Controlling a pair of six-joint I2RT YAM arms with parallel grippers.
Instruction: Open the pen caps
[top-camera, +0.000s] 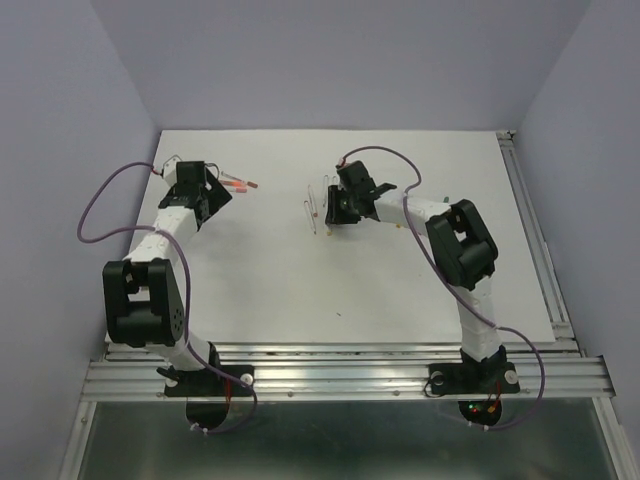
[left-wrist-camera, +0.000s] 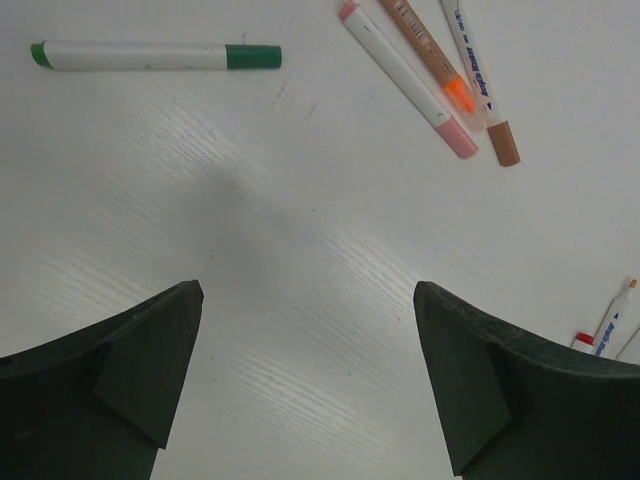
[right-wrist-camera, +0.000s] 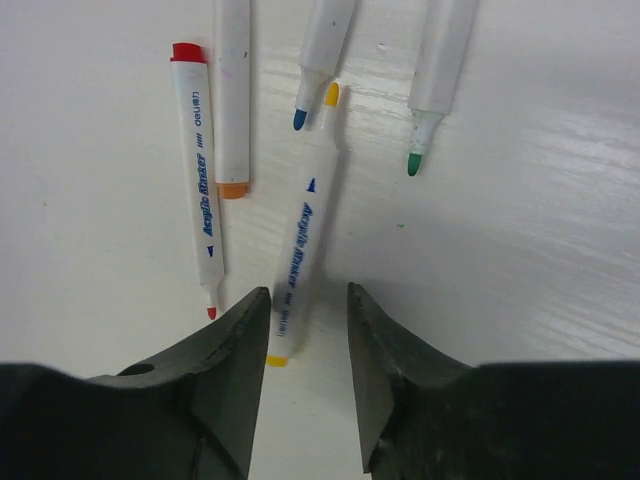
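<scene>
The left tool (left-wrist-camera: 308, 290) hangs wide open over the white surface (left-wrist-camera: 300, 220). Well to its right, the right tool (right-wrist-camera: 307, 292) is parted only narrowly, and the tail of a yellow pen (right-wrist-camera: 305, 225) lies on the surface between its jaws, unclamped. Beyond the left tool the pen caps (left-wrist-camera: 460, 140) sit on their pens: a green cap (left-wrist-camera: 253, 57) to the far left, pink and a brown cap (left-wrist-camera: 505, 148) to the far right.

The long white plastic pen (right-wrist-camera: 303, 235) is showing a yellow tip and blue lettering. The short plastic cap (left-wrist-camera: 252, 57) is showing green.
</scene>
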